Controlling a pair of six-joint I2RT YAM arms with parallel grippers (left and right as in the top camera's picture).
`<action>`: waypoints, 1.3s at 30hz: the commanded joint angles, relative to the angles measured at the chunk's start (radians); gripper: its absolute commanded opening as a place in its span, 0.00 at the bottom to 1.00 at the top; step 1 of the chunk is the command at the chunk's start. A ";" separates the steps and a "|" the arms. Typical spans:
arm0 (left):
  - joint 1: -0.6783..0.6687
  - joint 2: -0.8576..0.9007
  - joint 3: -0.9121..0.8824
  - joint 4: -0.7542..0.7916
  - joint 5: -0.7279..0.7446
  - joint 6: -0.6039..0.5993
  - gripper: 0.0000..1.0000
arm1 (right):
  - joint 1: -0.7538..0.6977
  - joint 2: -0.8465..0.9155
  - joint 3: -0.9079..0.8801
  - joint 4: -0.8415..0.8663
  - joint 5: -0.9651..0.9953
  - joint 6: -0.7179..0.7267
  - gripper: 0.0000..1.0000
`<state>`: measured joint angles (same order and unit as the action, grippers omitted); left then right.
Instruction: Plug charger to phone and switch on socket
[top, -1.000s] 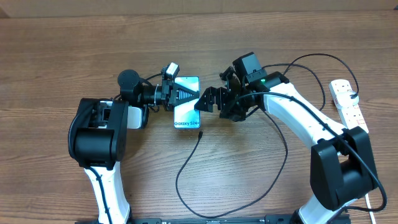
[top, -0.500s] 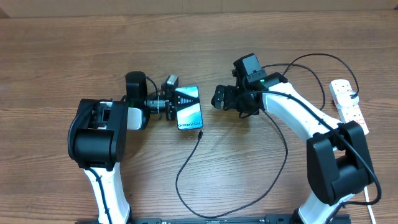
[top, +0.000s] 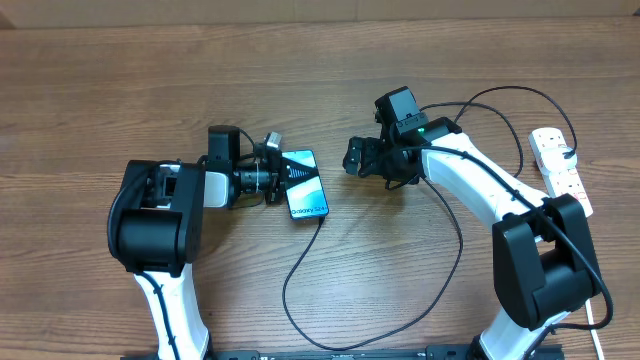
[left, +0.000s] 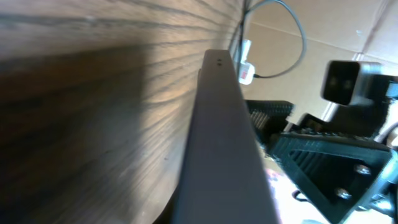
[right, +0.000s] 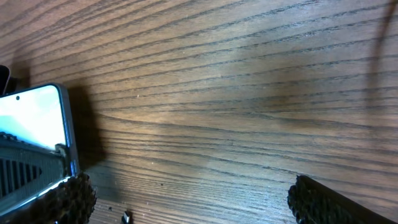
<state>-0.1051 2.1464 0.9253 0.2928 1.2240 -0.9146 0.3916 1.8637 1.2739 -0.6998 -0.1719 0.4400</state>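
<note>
Black charger tip (top: 322, 217) lay just below the phone (top: 309, 200) pinched by my left gripper (top: 287, 176); my right gripper (top: 352, 158), fingers spread and empty, hovered to its upper right.

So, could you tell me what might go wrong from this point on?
1. The left gripper is shut on one end of the phone, so the phone could twist or slip when the connector is pushed in.
2. The right gripper is open and empty. The charger tip is thin and lies low on the table, so it is easy to miss.
3. The charger loops close by the right arm and may snag on the reach to the socket.
</note>
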 joint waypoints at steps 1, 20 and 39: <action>0.000 -0.009 -0.001 -0.113 -0.165 0.134 0.04 | -0.001 -0.001 -0.002 0.003 0.014 0.000 1.00; 0.000 -0.009 -0.001 -0.346 -0.367 0.361 0.04 | -0.001 -0.001 -0.002 0.007 0.011 0.000 1.00; 0.085 -0.009 -0.001 -0.356 -0.353 0.436 0.04 | 0.070 -0.001 -0.014 -0.067 -0.109 0.154 0.68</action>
<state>-0.0376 2.0869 0.9573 -0.0387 1.0096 -0.4961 0.4328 1.8637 1.2728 -0.7544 -0.3542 0.4900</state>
